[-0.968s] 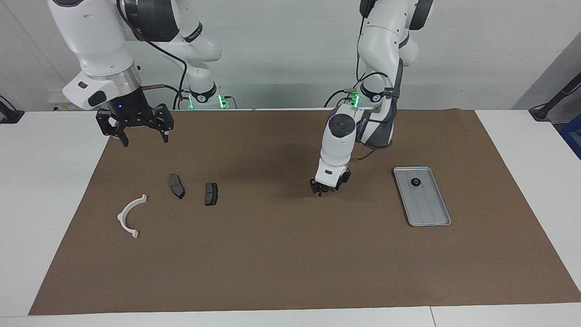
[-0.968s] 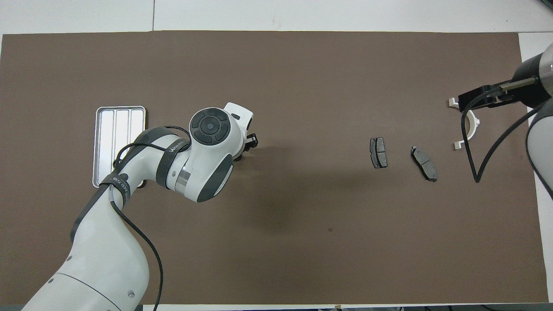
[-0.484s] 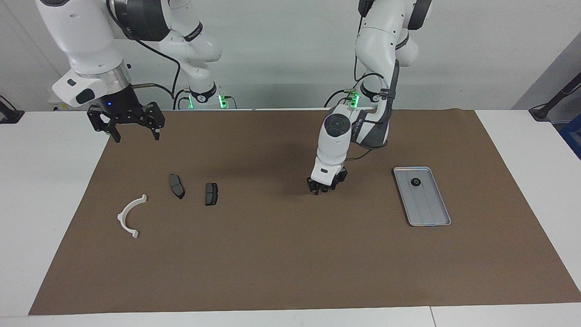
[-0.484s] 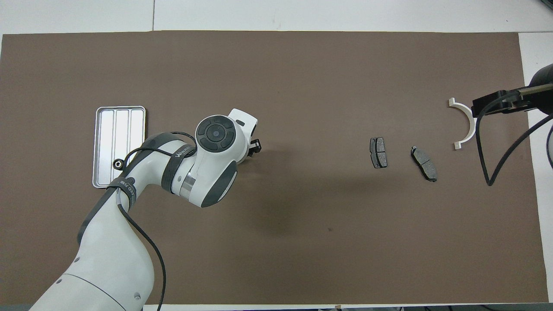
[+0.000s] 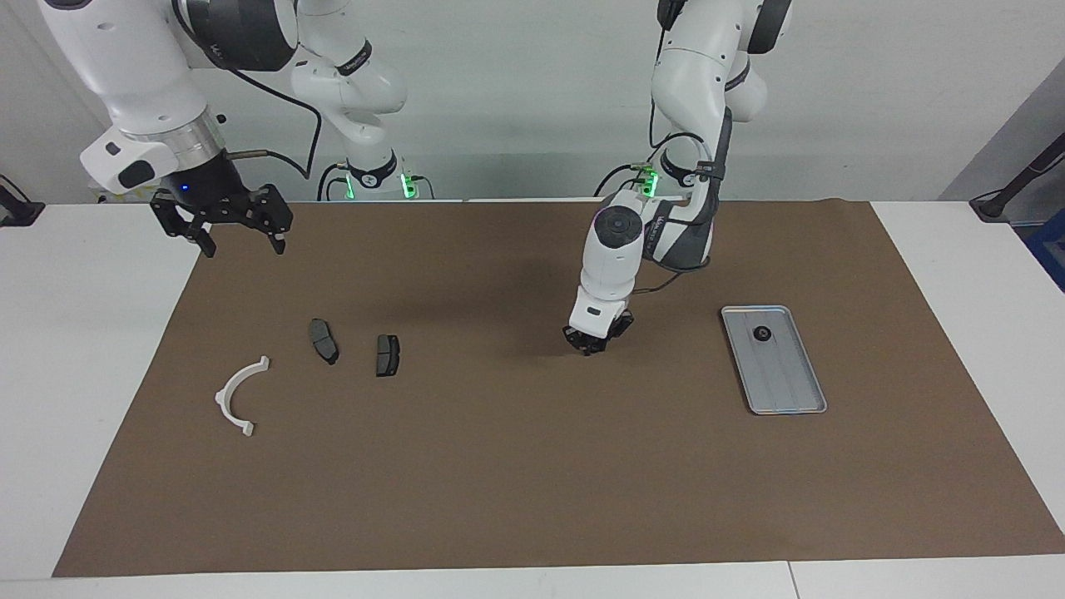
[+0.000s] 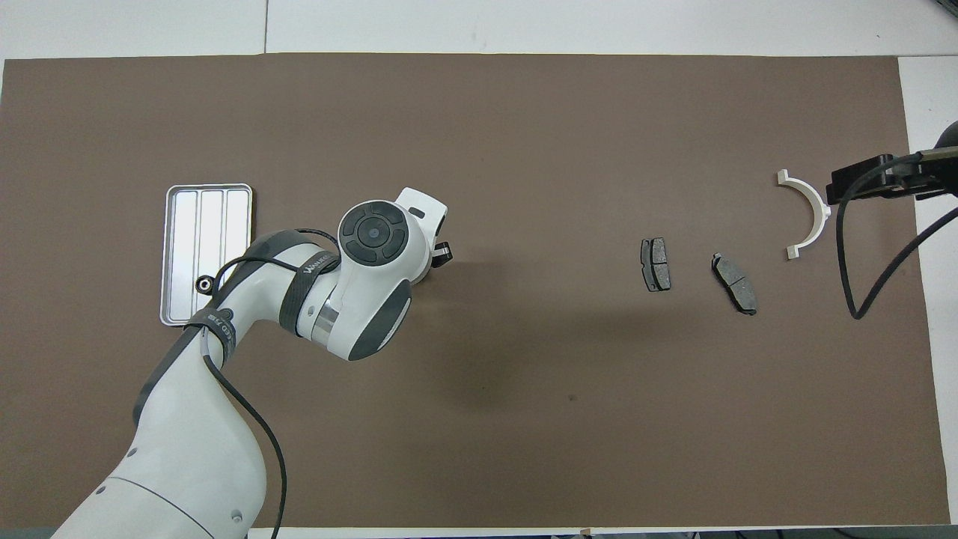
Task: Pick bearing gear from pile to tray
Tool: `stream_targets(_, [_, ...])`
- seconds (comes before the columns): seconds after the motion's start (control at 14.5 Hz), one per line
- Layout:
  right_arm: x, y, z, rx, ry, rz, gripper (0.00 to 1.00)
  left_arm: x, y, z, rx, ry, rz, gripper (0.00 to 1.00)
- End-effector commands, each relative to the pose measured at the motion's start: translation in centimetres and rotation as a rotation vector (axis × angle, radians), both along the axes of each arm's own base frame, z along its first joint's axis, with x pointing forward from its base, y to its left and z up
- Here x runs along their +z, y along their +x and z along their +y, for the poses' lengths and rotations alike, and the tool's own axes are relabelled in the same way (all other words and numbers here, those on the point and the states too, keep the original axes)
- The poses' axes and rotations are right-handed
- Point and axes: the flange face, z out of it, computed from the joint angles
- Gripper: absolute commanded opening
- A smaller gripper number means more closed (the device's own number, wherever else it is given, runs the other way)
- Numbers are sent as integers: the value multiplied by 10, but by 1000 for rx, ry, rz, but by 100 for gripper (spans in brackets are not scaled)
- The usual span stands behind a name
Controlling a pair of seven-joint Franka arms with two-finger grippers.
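Lettering in white on the black band around the left arm, seen in the overhead view, too small to read with certainty. No other writing legible.

Flat rectangular silver-grey metal tray (image 5: 785,391) (image 6: 209,217) with rounded corners and lengthwise ridges, lying on the brown mat (image 5: 532,482) toward the left arm's end of the tabletop. Holding one small black round piece (image 5: 761,334) (image 6: 203,284), at the tray's end nearer to the robots.

Left pincer (image 5: 592,345) low at the mat, between the tray and the pile, nearer to the tray; cannot tell how its grip stands or whether anything is in it.

Right pincer (image 5: 243,247) raised over the mat's edge at the right arm's end, spread wide, carrying nothing.

Pile lying loose on the mat toward the right arm's end: white half-ring bracket (image 5: 237,399) (image 6: 808,213), and two dark grey brake pads (image 5: 324,341) (image 6: 734,283), side by side, apart from each other and from the bracket.
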Motion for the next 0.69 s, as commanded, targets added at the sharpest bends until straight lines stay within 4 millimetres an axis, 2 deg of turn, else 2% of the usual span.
stream_targets(0.0, [2, -6, 3, -35, 22, 5, 100, -5, -7, 8, 0, 26, 23, 6])
stream_targets(0.14, [2, -6, 2, -14, 20, 1, 100, 7, 1, 28, 1, 46, 53, 8])
stream_targets(0.35, [3, -6, 2, -2, 21, -1, 100, 46, 27, 114, -45, 48, 84, 9])
stream_targets(0.62, [4, -6, 2, 0, 19, -2, 100, 51, 57, 216, -110, 36, 94, 11])
